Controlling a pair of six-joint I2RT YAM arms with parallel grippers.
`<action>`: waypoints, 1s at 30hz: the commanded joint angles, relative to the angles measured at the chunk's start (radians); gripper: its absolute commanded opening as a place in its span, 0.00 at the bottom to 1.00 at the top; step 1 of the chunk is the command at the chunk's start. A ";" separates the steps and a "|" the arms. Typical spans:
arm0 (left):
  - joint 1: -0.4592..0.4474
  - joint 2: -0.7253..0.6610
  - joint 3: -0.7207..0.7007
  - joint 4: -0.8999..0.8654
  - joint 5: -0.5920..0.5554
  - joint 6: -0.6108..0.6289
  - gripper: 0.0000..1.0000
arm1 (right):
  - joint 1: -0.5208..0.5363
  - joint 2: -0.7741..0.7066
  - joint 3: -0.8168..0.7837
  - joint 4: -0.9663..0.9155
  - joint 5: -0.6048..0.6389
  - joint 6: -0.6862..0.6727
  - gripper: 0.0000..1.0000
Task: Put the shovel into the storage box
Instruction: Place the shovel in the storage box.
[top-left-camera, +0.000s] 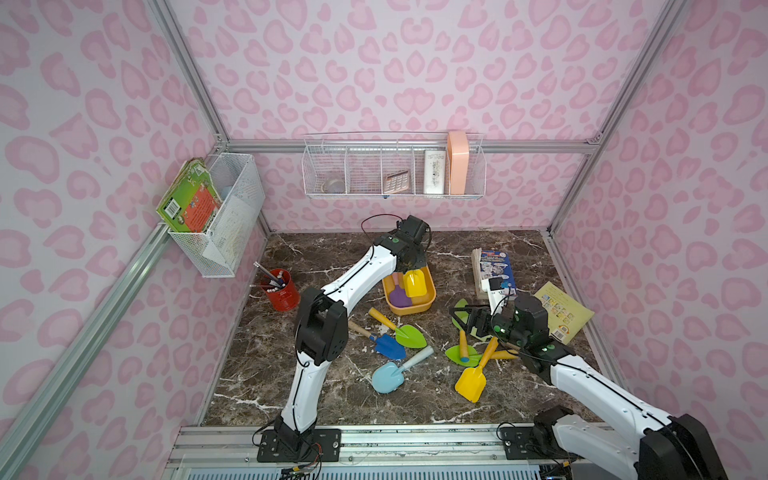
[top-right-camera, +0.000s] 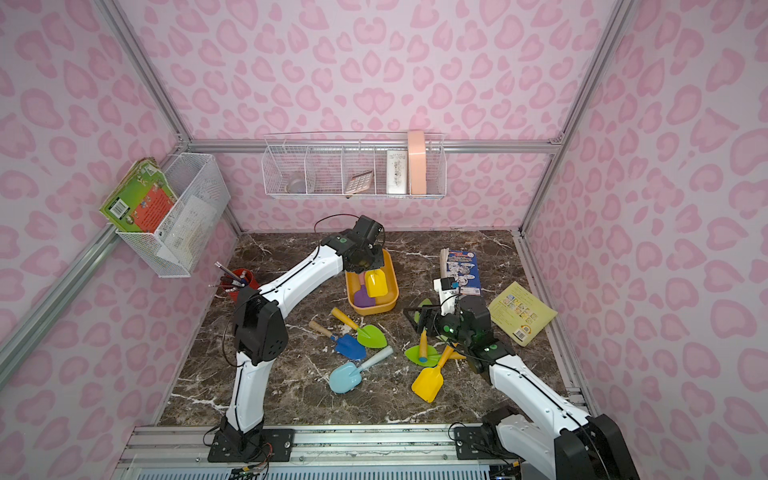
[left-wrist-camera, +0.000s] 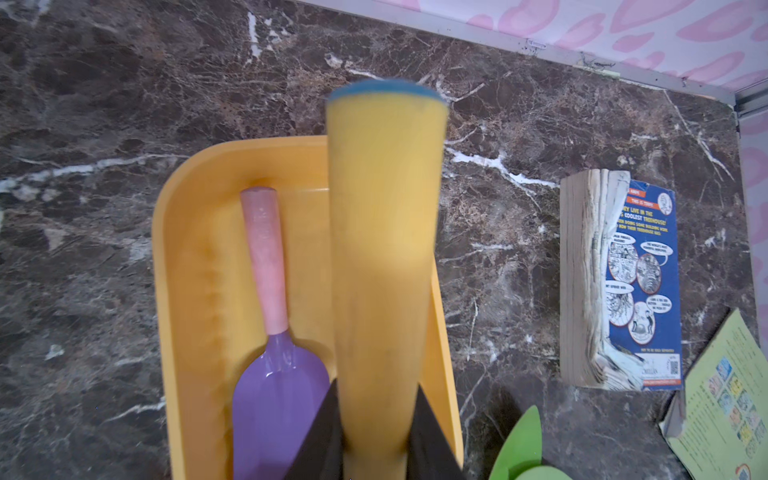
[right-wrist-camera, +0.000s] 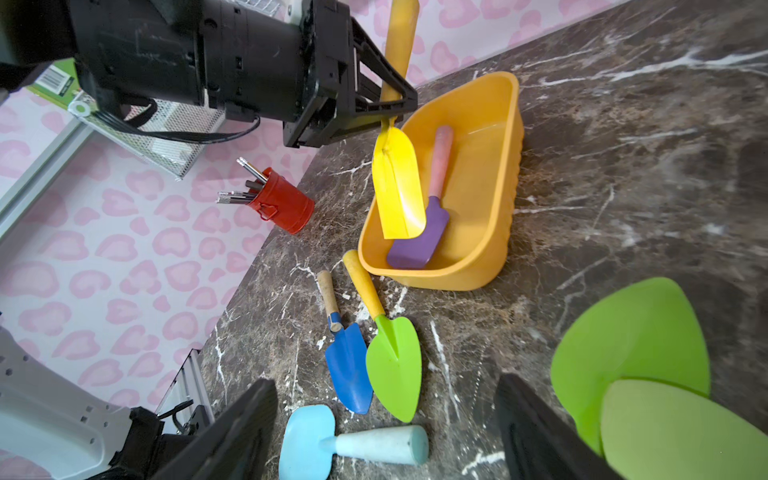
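Two black grippers. Left gripper (right-wrist-camera: 392, 99) is clamped on the handle of a yellow shovel (right-wrist-camera: 397, 187), its blade hanging down over the open orange storage box (right-wrist-camera: 482, 187). One purple shovel (right-wrist-camera: 417, 239), pink-handled, lies inside the box. Right gripper (top-left-camera: 461, 319) hovers near the box, jaws spread and empty, over one of three green shovels (top-left-camera: 411, 336). Also loose near the box: one blue shovel (top-left-camera: 388, 345), one light blue shovel (top-left-camera: 388, 376), one second yellow shovel (top-left-camera: 471, 382). One thick book (left-wrist-camera: 640, 282) beside the box reads "COOLEST TREEHOUSE!". One red pen cup (right-wrist-camera: 286, 203) stands on the box's opposite side. Dark marble-patterned table (top-left-camera: 415, 411); pink blotch-print walls carry two white wire baskets (top-left-camera: 392, 166).
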 joint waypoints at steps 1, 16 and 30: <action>0.002 0.050 0.034 0.002 0.000 -0.009 0.07 | -0.018 -0.012 -0.011 -0.003 0.003 0.004 0.85; -0.013 0.147 0.038 0.023 0.074 -0.048 0.07 | -0.030 -0.002 -0.031 0.016 0.006 0.014 0.85; -0.041 0.145 -0.007 -0.050 0.147 -0.054 0.05 | -0.030 0.022 -0.034 0.027 0.021 0.024 0.85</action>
